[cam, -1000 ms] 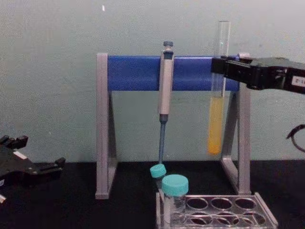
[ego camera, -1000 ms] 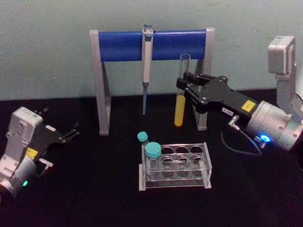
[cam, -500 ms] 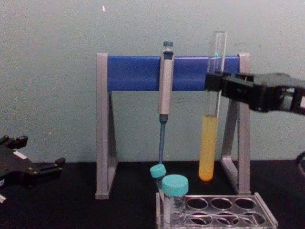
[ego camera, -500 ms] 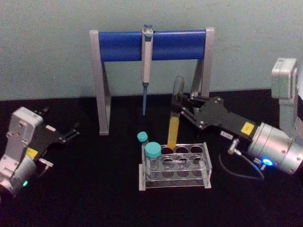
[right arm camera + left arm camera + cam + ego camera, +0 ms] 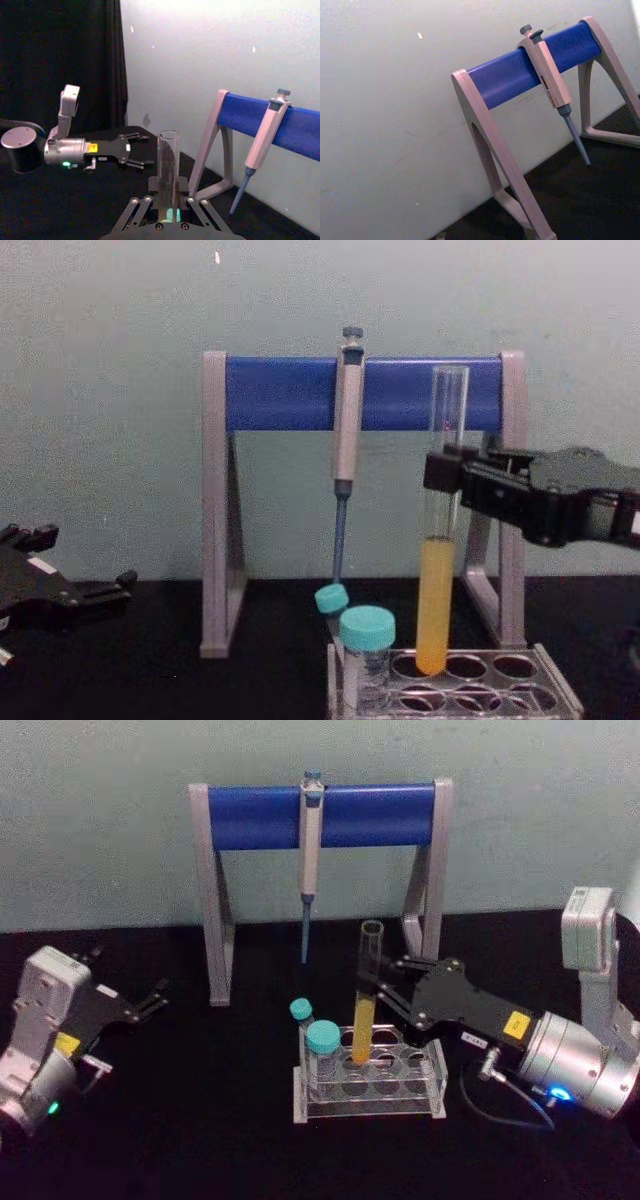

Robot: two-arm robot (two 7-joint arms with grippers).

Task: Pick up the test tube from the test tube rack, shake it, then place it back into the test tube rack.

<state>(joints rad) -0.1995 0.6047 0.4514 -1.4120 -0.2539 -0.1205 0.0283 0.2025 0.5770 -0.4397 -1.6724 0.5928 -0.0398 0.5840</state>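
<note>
Item: test tube (image 5: 365,1005), clenched in my right end effector (image 5: 374,988), base at back-row hole of test tube rack (image 5: 432,1082) w/ slight tilt; risk: glass snags hole rim, rack tips, contents slosh out; left end effector (image 5: 153,1001) released, parked left.

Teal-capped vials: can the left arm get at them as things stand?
Probably yes. Nothing stands between the left hand and the teal-capped vials at the test tube rack's left end. The right hand holds the test tube just right of them, so clearance looks tight.
</note>
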